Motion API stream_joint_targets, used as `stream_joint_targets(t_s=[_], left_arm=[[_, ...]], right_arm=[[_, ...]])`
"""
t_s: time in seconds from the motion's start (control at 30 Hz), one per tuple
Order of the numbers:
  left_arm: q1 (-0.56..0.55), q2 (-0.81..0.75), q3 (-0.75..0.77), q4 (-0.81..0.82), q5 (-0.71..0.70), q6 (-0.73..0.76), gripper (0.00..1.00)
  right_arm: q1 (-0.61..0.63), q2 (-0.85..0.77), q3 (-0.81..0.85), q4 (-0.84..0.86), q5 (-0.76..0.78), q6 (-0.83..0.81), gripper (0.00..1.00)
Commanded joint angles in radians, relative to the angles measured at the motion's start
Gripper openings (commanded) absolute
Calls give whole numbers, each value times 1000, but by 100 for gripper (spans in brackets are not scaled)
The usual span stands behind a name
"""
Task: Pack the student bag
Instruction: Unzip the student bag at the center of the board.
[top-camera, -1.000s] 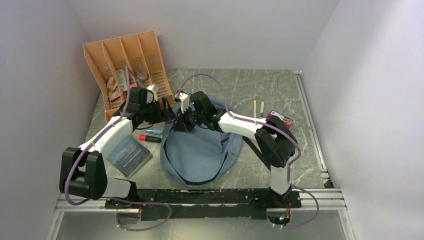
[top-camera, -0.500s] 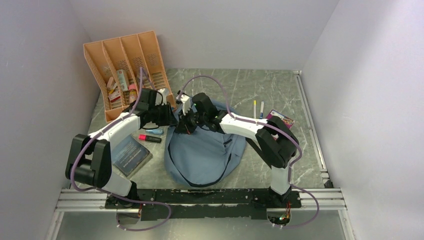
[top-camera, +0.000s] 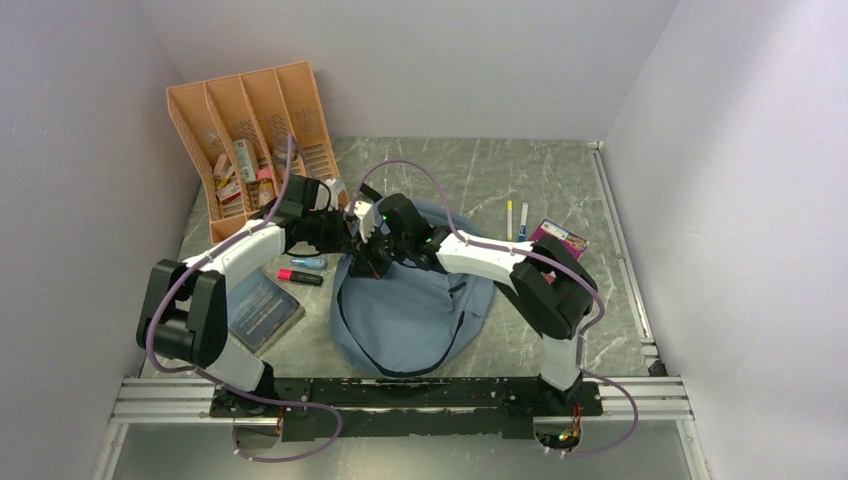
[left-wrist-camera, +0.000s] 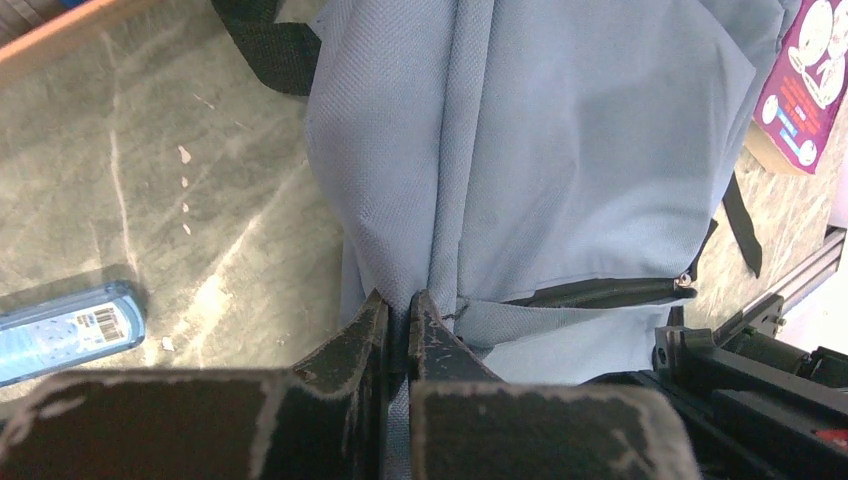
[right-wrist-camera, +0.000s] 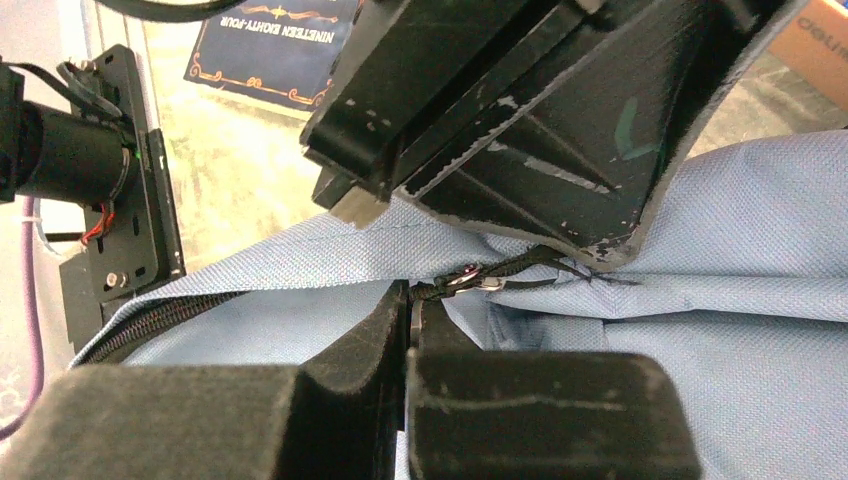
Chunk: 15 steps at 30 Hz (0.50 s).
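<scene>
The student bag (top-camera: 410, 310), grey-blue fabric, lies in the middle of the table with its top toward the back wall. My left gripper (top-camera: 352, 234) is at the bag's upper left edge. In the left wrist view this gripper (left-wrist-camera: 400, 305) is shut on a raised fold of the bag's cloth (left-wrist-camera: 560, 150). My right gripper (top-camera: 370, 260) is close beside it on the bag's top. In the right wrist view it (right-wrist-camera: 410, 300) is shut on the dark cord of the zipper pull (right-wrist-camera: 470, 283), with the zipper track (right-wrist-camera: 160, 315) running off to the left.
An orange file organizer (top-camera: 250, 130) with small items stands at the back left. A dark book (top-camera: 258, 310), a red highlighter (top-camera: 298, 276) and a blue marker (top-camera: 310, 262) lie left of the bag. Two pens (top-camera: 509, 215) and a purple book (top-camera: 560, 238) lie to its right.
My left arm moved slightly at the bag's upper left edge and its jaws closed on a fold of cloth. The right gripper stayed shut at the zipper.
</scene>
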<state>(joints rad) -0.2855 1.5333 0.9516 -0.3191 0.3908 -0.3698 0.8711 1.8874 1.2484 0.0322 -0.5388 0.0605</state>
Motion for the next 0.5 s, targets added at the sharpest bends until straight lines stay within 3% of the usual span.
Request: stream_joint_targets(t_s=[0.0,0.23,0.47], left_arm=[[-2,35,41,62,-24,16,5],[-3,45,50,69,-26,3,5],[-3,42,46,77,-31,2,5]], right_arm=[[74,-93,-15,23,-164,-11,0],[94,-135,-38,-71,-160,-79,0],[96,-183,-84,-91,-43,-112,0]])
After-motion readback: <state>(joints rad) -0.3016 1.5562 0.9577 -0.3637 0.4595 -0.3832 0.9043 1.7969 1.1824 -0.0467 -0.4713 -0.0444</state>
